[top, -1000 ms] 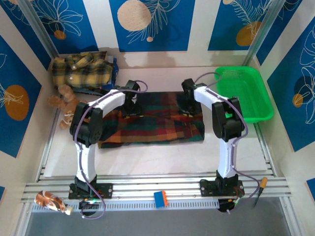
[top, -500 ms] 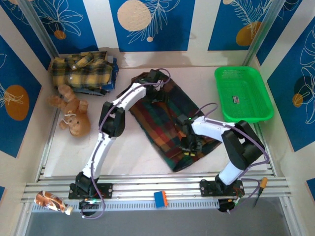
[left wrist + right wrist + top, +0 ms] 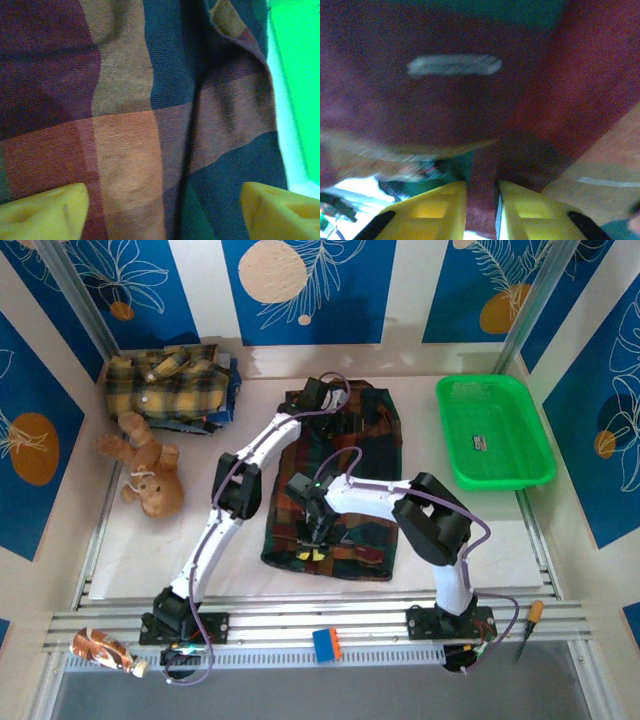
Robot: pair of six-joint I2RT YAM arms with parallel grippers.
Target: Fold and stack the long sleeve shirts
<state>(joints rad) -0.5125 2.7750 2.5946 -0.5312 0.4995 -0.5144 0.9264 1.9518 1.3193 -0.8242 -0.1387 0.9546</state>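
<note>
The dark green, navy, red and orange plaid shirt (image 3: 345, 475) lies lengthwise in the middle of the table, folded into a long panel. My left gripper (image 3: 318, 398) hovers at its far end, open, with the yellow fingers (image 3: 45, 212) spread wide above the cloth (image 3: 130, 130) and nothing between them. My right gripper (image 3: 312, 530) reaches across to the shirt's near left part and is shut on a fold of dark red cloth (image 3: 481, 210). The yellow and black shirt (image 3: 165, 385) sits folded on a stack in the back left corner.
A brown teddy bear (image 3: 145, 475) lies at the left, in front of the yellow shirt. The green plastic basket (image 3: 495, 430) stands at the back right, and its green wall (image 3: 295, 75) is close beside the shirt's edge. A blue-and-orange block (image 3: 327, 643) rests on the front rail.
The dark shirt swung from a diagonal to lying lengthwise. My right gripper pulled its near end leftward. My left gripper opened wider at the far end and let the cloth go.
</note>
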